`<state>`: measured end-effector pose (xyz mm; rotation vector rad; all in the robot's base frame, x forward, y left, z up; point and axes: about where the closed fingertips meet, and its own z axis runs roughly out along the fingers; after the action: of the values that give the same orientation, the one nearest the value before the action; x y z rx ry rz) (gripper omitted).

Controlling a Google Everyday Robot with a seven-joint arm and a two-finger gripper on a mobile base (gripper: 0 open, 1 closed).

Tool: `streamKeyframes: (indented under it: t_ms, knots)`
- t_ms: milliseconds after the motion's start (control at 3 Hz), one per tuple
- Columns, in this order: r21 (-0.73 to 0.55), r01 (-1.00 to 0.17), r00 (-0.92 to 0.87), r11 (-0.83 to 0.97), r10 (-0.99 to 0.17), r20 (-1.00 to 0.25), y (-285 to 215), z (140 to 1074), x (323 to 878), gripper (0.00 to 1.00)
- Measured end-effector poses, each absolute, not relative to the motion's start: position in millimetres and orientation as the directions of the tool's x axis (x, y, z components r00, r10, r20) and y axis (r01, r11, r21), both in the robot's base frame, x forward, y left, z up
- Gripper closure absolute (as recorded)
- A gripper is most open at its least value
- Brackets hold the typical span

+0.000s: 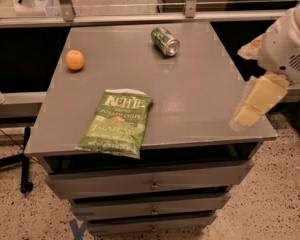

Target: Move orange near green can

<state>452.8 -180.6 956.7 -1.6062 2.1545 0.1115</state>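
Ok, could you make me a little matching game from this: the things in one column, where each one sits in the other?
Things:
1. orange
2. green can
3. chip bag
4. gripper

Places:
A. lying on its side near the back edge of the table
B. at the right edge, above the tabletop
C. lying flat by the front edge
D. near the left edge

Pairs: 1-D, 2-A, 3-C, 4-B
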Motion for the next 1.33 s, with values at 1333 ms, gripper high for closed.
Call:
streamKeyframes:
  t_ms: [1333]
  knots:
    - [-0.077,-0.919,-0.176,0.386,-0.58,-0.796,-28,970,505,0.0]
